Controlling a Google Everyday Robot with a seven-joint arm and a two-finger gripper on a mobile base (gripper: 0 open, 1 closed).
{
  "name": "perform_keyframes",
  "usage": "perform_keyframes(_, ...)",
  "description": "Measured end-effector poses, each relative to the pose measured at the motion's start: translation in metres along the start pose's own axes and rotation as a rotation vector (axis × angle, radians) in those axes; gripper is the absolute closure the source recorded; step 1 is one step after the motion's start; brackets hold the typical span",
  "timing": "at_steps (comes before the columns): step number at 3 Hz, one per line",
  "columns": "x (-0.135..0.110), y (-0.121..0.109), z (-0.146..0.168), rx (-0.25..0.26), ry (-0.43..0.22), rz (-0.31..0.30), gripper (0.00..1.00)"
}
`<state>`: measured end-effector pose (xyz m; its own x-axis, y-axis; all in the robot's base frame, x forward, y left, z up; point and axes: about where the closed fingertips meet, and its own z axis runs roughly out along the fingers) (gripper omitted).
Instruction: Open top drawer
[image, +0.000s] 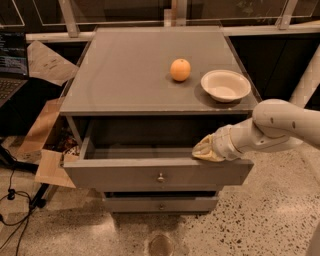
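Note:
The top drawer (125, 175) is pulled out of the grey cabinet, its wide front panel with a small round metal knob (160, 177) facing me. Its inside looks dark and empty. My gripper (204, 150) comes in from the right on a white arm and rests at the top edge of the drawer front, right of centre.
An orange (180, 69) and a white bowl (225, 85) sit on the cabinet top (125, 75). A narrower lower drawer (160, 204) is slightly open below. Cardboard pieces (47, 167) and cables (15, 200) lie on the floor at the left. A laptop (11, 65) is at far left.

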<state>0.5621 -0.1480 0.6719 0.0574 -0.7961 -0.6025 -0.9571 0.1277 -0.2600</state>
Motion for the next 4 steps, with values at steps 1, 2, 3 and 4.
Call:
perform_keyframes(1,-0.006,0.017,-0.019,0.067,-0.036,0.027,1.00)
perform_keyframes(2,0.002,0.041,-0.027,0.075,-0.048,0.078,1.00)
perform_keyframes(3,-0.001,0.040,-0.030,0.075,-0.048,0.078,0.82)
perform_keyframes(4,-0.001,0.040,-0.030,0.075,-0.048,0.078,0.58)
